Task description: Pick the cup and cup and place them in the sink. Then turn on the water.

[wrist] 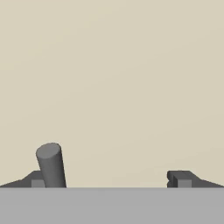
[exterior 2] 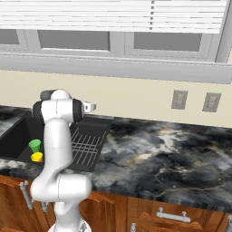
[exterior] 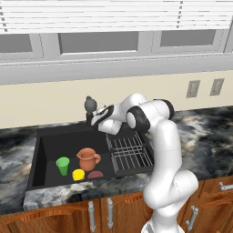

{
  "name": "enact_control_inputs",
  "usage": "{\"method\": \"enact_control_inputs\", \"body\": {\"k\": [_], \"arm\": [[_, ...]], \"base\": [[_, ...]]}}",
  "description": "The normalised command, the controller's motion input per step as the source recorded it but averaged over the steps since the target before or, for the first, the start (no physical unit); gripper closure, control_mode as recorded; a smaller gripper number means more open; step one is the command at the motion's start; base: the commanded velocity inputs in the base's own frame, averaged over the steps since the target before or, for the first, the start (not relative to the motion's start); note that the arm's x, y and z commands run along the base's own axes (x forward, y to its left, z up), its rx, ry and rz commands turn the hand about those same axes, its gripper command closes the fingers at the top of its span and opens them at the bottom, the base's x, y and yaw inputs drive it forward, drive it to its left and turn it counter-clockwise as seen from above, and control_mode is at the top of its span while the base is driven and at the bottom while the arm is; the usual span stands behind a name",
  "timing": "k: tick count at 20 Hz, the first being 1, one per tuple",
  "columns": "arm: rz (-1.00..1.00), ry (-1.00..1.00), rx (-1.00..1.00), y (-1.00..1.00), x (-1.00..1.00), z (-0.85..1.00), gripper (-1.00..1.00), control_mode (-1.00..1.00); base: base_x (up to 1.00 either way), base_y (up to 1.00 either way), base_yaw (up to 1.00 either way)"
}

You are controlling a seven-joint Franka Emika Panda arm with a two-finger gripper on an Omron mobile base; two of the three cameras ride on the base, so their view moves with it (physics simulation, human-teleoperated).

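Both cups sit inside the sink (exterior: 45, 150), a wide matte-black basin sunk into the marble desk (exterior: 205, 136). The green cup (exterior: 63, 165) stands upright, plain and tapered, near the front wall; the yellow cup (exterior: 78, 174) lies just beside it to the right, with an orange-red patch at its edge. A terracotta jug (exterior: 88, 159) with a handle stands between them and the wire rack (exterior: 129, 152).

The left base view shows the basin floor whole, with jug, both cups and a dull red disc (exterior: 95, 174). In the right base view my own arm covers much of the basin, leaving the two cups at its left edge.

My arm bends forward over the rack, wrist turned toward the back wall, my claw (exterior: 93, 117) up at the black faucet (exterior: 89, 105). In the hand view my fingertips (wrist: 179, 178) stand spread wide, pinching nothing, with a grey rod of the faucet beside the left one.
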Motion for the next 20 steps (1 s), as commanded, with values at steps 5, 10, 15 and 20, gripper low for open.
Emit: {"method": "enact_control_inputs", "body": {"k": [5,10,15,20], "arm": [[0.00,0.00,0.02,-0.37,0.01,0.00,-1.00,-1.00],[0.01,0.00,0.02,-0.38,0.00,0.00,-1.00,-1.00],[0.02,0.00,0.02,-0.41,0.00,0.00,-1.00,-1.00],[0.03,0.00,0.02,-0.45,0.00,0.00,-1.00,-1.00]], "base": [[0.00,0.00,0.00],[0.00,0.00,0.00],[0.00,0.00,0.00],[0.00,0.00,0.00]]}}
